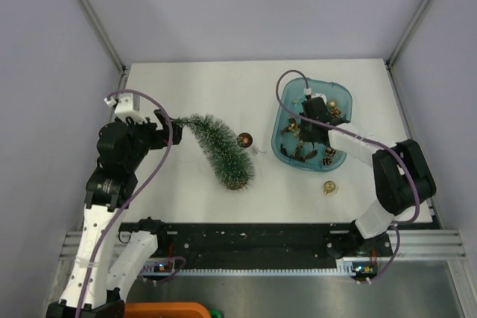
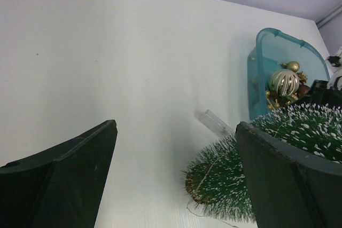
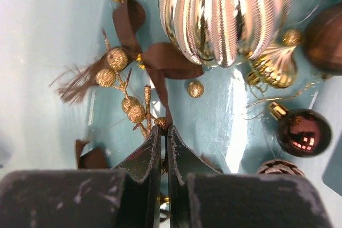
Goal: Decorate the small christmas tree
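Left gripper [image 1: 164, 129] stands fully open at the bench's [image 1: 201, 87] left side, holding nothing. Tree [image 1: 220, 147] leans steeply – tip up beside that gripper, base on the bench near centre; whether tip and finger touch cannot be told. Brown bauble [image 1: 244, 140] lies just right of the tree. Tray [image 1: 339, 91] sits further right. Right gripper [image 3: 165, 132] is down inside it, closed – tips pinching the stem end of a gold-berried sprig [image 3: 131, 108], beside a ribbed gold ball [image 3: 224, 14]. Gold ornament [image 1: 329, 187] lies on the bench near the tray's front edge.
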